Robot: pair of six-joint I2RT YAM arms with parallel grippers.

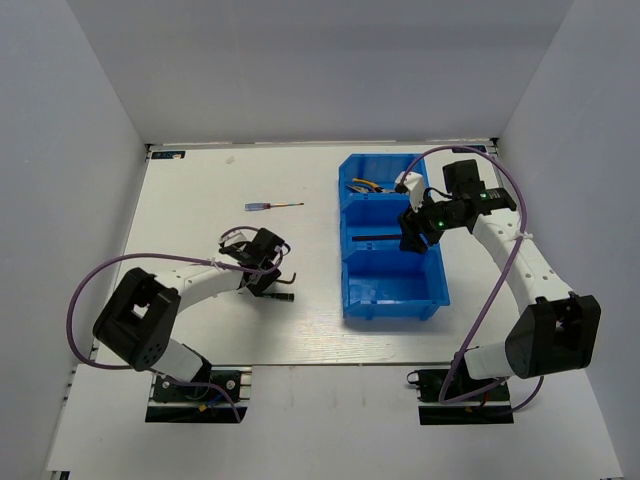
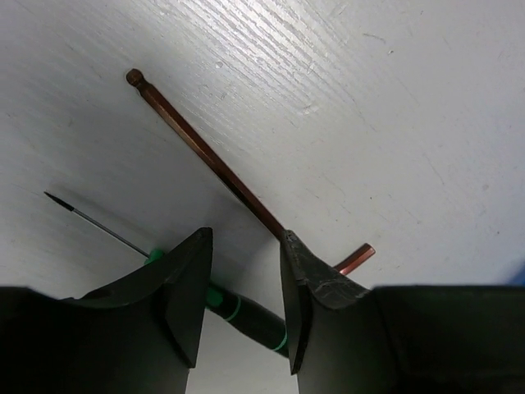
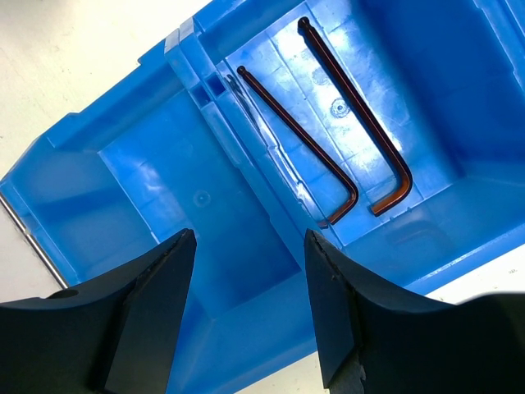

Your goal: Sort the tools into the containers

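Bin (image 1: 390, 292) of blue plastic, three compartments in a row, sat right of centre on the white table (image 1: 200, 180), with white walls (image 1: 300, 70) around. We noted yellow-handled pliers (image 1: 365, 186) in the far compartment and two hex keys (image 3: 355, 100) in the middle one. The right gripper (image 3: 249, 235) hung over the bin, jaws apart, holding nothing. The left gripper (image 2: 246, 238), likewise spread and unladen, stood over a loose hex key (image 2: 205, 153) and a green-ringed screwdriver (image 2: 250, 312) on the table; another screwdriver (image 1: 272, 206) lay farther back.
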